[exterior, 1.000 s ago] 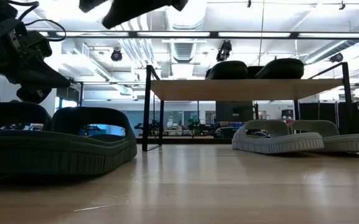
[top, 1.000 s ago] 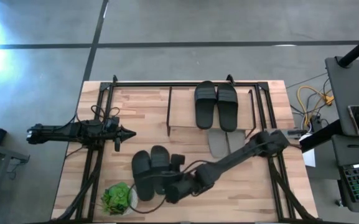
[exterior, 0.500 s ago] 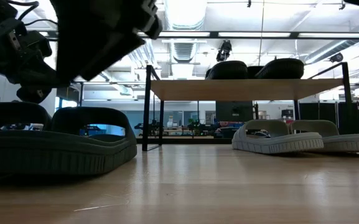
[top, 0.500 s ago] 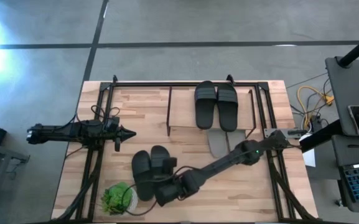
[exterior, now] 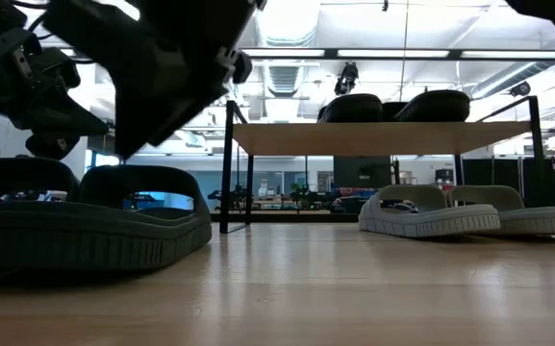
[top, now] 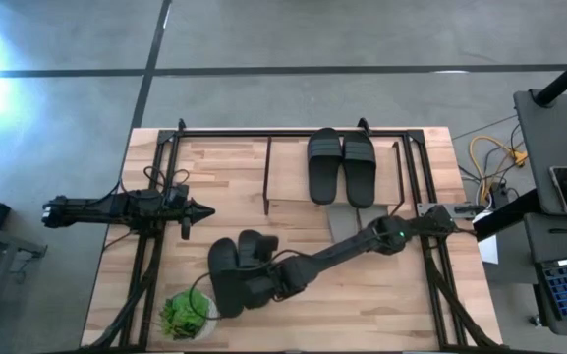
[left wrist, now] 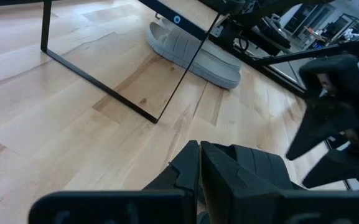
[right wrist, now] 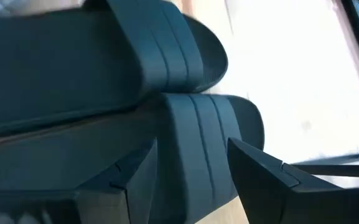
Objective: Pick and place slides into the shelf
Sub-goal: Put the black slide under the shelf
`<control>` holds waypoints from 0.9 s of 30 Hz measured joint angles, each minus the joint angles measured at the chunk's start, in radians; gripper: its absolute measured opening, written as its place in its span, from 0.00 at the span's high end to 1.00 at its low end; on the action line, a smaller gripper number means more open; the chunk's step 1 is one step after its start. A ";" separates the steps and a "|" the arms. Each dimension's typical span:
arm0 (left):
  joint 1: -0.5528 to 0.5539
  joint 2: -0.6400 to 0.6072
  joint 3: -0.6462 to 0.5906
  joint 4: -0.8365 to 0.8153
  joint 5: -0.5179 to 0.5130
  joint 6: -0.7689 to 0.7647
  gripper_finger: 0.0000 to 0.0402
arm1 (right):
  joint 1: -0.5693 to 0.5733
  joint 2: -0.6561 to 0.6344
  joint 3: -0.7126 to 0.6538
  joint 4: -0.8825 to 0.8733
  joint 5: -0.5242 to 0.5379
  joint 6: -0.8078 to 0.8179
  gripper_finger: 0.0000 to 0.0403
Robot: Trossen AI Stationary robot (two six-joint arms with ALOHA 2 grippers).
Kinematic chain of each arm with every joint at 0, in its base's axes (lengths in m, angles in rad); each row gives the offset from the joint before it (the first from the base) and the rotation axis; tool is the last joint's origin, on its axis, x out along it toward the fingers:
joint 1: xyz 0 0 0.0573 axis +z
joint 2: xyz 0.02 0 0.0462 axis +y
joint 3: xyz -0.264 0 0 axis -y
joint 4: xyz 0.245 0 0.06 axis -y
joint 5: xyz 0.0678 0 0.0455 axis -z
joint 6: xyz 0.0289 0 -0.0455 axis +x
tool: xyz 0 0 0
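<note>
Right end effector (top: 249,288) is straddling a dark slide near the table's front

Its fingers (right wrist: 263,177) are standing spread around the strap of one of the black slides (top: 229,275) at lower centre, seemingly not yet clamped. Left end effector (top: 197,209) is waiting clenched at left. Another dark pair (top: 342,165) is lying on the shelf (top: 288,177), the grey pair (exterior: 445,213) beneath.

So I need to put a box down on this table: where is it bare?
Bare wood lies between the left gripper and the shelf, and right of the dark slides near the front edge. The shelf top is bare left of the black pair. It is crowded around the open right gripper, the dark slides and the plant.
</note>
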 joint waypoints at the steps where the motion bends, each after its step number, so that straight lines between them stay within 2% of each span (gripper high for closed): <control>1: 0.000 0.000 0.000 0.000 0.000 0.000 1.00 | -0.006 0.000 -0.003 -0.002 -0.008 0.000 0.53; 7: 0.000 0.000 0.000 0.000 0.000 0.000 1.00 | -0.024 0.000 -0.030 0.001 -0.060 -0.023 0.54; 15: 0.000 0.000 0.000 0.000 0.000 0.000 1.00 | -0.021 0.000 -0.089 0.007 -0.049 -0.029 0.54; 21: 0.000 0.000 0.000 0.000 0.000 0.000 1.00 | -0.023 0.000 -0.080 0.000 0.068 -0.028 0.54; 27: 0.000 0.000 0.000 0.000 0.000 0.000 1.00 | -0.043 0.000 -0.093 -0.004 0.073 -0.042 0.61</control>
